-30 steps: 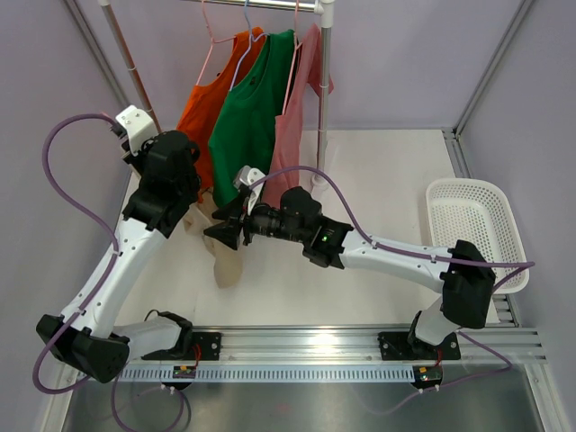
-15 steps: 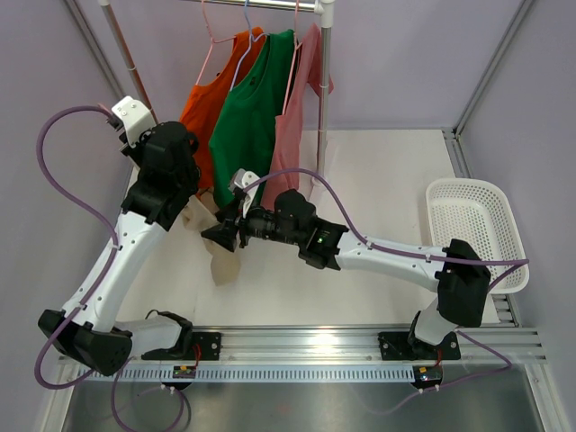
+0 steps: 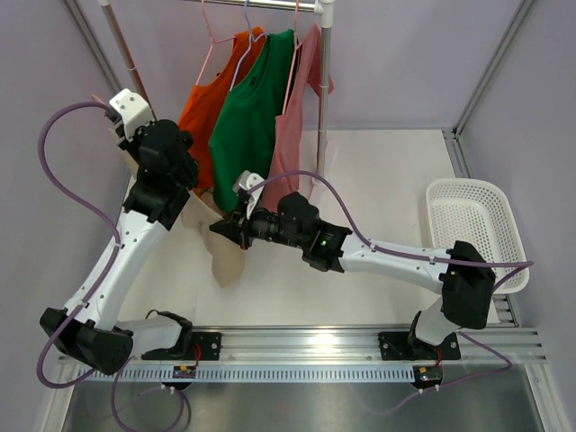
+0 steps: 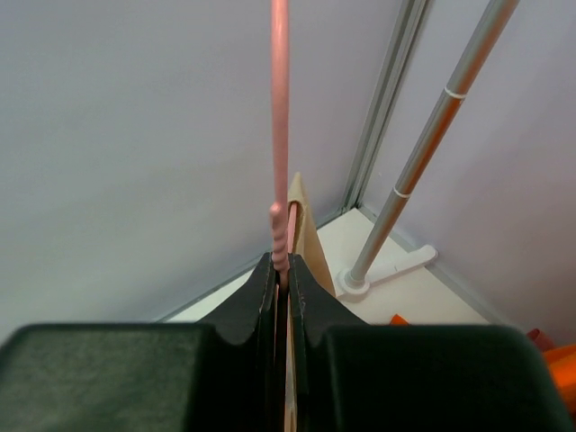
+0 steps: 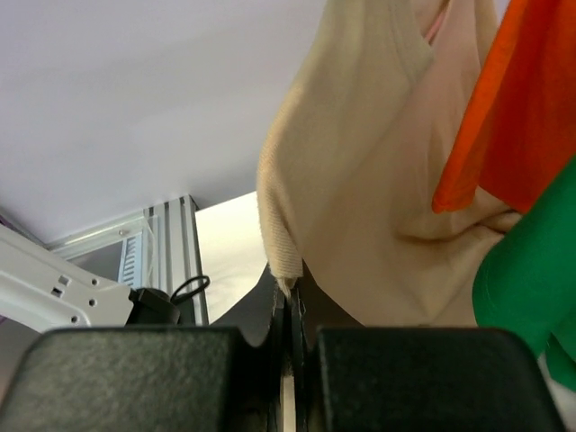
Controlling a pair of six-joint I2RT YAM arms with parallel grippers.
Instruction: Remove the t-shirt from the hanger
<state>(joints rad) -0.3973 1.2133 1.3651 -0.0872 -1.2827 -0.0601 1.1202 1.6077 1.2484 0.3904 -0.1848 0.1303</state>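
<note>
Gripping the pink hanger [image 4: 280, 135] — left jaws; right jaws clamp the beige t-shirt [image 5: 360, 180].

t-shirt [image 5: 360, 180]: matt beige knit cloth, ribbed hem | hanger [image 4: 280, 108]: smooth pink, slight gloss | pole [image 4: 432, 144] beside hanger: shiny metal | basket [image 3: 477, 229]: white plastic mesh | surface [image 3: 387, 171]: matt white | left end effector [image 4: 285, 265], right end effector [image 5: 290, 295]: matt black plastic

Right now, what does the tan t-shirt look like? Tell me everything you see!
The tan t-shirt is soft, plain cloth with a ribbed edge. It hangs limp and creased beside the orange shirt. The shut right gripper pinches that edge; its top meets the pink hanger clamped in the left gripper.
</note>
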